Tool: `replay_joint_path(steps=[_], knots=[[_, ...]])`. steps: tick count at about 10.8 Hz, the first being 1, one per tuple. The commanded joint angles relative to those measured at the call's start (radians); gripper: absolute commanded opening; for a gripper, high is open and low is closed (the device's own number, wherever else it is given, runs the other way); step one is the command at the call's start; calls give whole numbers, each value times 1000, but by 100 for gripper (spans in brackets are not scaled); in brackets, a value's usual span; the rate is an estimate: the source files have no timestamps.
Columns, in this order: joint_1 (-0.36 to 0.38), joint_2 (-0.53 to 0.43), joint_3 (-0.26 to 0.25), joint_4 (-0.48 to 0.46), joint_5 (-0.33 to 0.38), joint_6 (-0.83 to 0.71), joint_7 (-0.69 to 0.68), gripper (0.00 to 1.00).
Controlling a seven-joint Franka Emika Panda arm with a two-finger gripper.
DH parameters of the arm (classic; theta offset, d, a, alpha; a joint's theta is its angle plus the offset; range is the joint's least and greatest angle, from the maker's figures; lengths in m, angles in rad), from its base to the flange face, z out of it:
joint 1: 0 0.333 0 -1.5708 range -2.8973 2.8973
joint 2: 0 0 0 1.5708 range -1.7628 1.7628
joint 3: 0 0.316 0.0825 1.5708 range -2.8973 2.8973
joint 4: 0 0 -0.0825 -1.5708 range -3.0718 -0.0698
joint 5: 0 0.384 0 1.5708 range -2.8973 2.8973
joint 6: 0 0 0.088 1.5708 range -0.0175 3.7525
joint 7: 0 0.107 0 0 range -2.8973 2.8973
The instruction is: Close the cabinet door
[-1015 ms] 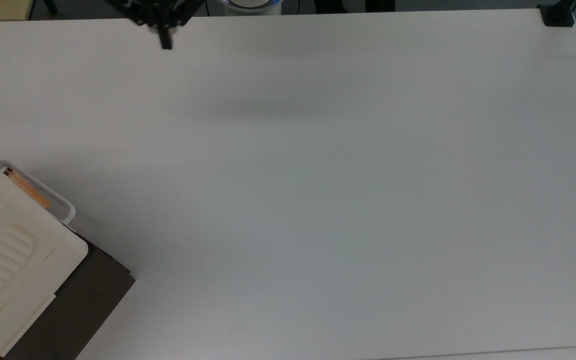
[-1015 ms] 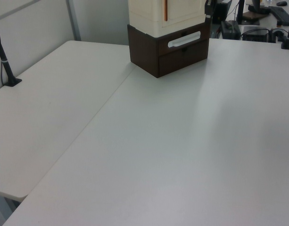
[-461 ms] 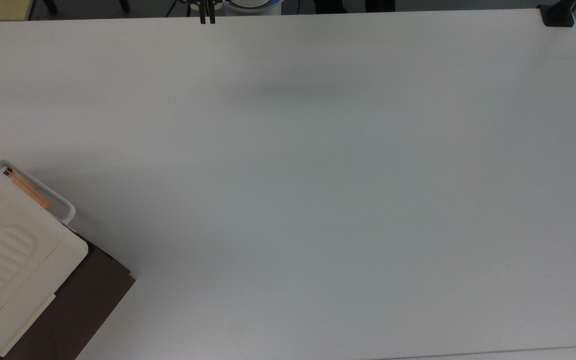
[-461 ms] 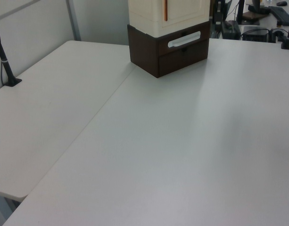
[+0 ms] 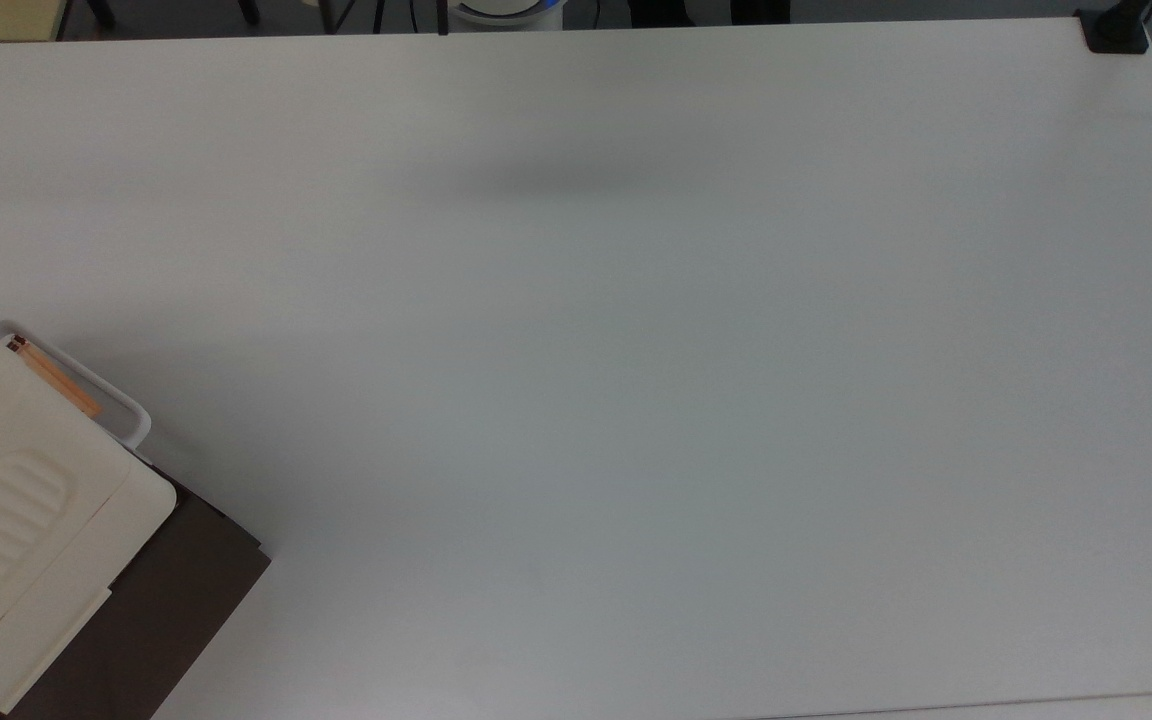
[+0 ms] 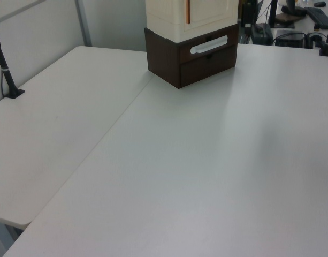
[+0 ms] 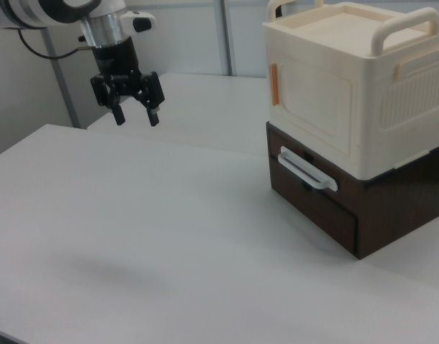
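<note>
The cream cabinet stands on a dark brown drawer unit at the right view's right. Its cabinet door lies flush with the front face, an orange handle at its left edge. From above, the cabinet sits in the top view's lower left corner. In the left view the cabinet door faces forward at the top edge. My gripper hangs open above the table, far off to the right view's left of the cabinet, holding nothing.
The drawer unit carries a white loop handle. The broad white table spreads around the cabinet. A black clamp post stands at the top view's upper right corner, and a black pole at the left view's left edge.
The gripper has moved up to the top view's upper edge and almost out of that frame. It still shows in part at the left view's top right. The cabinet has stayed put.
</note>
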Motion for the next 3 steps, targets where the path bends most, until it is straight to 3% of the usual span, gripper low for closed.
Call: replay_joint_path(steps=[1, 3], knots=[[0, -24, -2, -10, -16, -8, 41, 100], [-1, -27, -5, -10, -15, -16, 52, 100]])
